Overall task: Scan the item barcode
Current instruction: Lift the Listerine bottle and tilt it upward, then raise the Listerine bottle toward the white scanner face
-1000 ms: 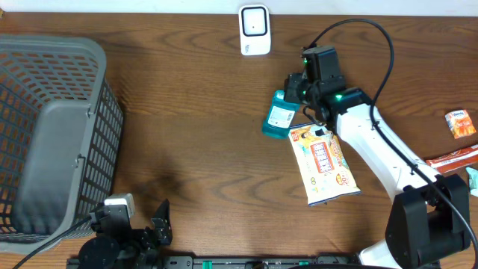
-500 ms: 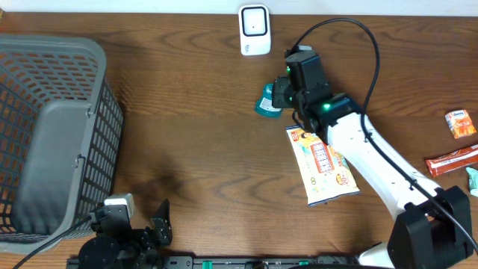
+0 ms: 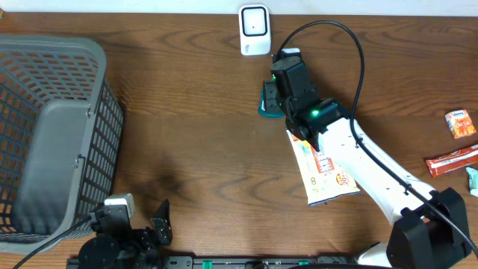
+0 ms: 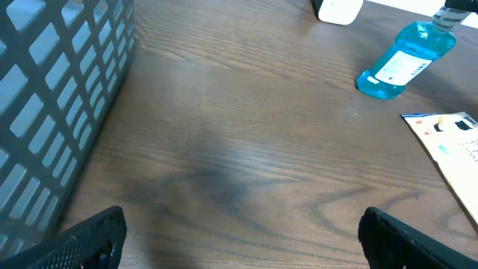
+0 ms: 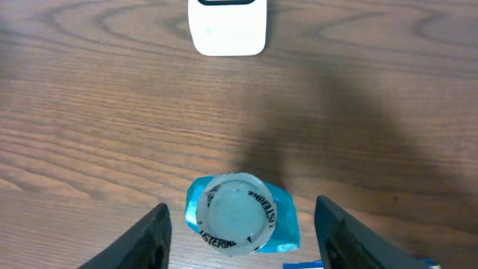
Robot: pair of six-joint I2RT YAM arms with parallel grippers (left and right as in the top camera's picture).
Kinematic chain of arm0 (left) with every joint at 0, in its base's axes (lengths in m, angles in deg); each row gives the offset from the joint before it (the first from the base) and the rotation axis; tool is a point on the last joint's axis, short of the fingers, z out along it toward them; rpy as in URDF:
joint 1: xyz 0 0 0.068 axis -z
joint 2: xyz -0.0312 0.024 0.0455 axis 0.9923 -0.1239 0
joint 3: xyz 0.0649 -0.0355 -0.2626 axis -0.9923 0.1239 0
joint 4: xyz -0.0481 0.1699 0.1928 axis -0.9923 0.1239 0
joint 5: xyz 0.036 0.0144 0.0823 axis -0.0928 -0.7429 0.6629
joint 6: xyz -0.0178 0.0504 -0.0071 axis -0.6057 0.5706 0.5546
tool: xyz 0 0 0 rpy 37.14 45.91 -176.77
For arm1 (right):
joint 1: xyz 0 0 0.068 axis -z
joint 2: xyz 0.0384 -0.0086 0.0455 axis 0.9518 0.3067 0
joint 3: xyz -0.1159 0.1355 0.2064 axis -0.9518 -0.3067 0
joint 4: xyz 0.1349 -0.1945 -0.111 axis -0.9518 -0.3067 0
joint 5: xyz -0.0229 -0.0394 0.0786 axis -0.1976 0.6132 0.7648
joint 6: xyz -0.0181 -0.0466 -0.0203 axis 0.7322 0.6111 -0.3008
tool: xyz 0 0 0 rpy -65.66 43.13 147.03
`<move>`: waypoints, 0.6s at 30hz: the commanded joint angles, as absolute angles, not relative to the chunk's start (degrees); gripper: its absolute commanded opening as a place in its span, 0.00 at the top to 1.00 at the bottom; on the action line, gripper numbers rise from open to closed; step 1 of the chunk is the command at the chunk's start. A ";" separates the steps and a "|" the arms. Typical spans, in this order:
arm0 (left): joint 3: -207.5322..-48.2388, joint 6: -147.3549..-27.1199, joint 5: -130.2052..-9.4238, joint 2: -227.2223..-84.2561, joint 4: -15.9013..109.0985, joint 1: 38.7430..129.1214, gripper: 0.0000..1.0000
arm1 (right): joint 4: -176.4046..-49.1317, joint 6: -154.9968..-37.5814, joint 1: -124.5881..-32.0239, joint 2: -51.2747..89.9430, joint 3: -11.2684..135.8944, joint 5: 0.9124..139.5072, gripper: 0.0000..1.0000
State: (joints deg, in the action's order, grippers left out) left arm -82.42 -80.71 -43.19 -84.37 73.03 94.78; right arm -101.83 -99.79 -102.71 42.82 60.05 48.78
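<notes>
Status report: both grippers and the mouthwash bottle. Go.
Left gripper open, empty. Right gripper open, straddling the mouthwash bottle at its cap, no grip. Scanner just beyond, bare wood between. Snack packet lies beside the bottle.

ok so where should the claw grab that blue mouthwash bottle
Probably grip the blue plastic mouthwash bottle by its round white cap, coming from the cap end with the right claw: the cap faces that claw, sits between its open fingers, and is narrower than the body.
</notes>
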 commanded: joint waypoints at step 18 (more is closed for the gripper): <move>-82.62 -79.80 -43.06 -84.37 73.03 95.02 0.01 | -109.11 -63.11 -95.52 39.85 60.73 76.91 0.01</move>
State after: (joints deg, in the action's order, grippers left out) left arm -82.42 -80.71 -43.19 -84.37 73.03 94.78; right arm -108.78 -74.72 -97.55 38.12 60.12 71.62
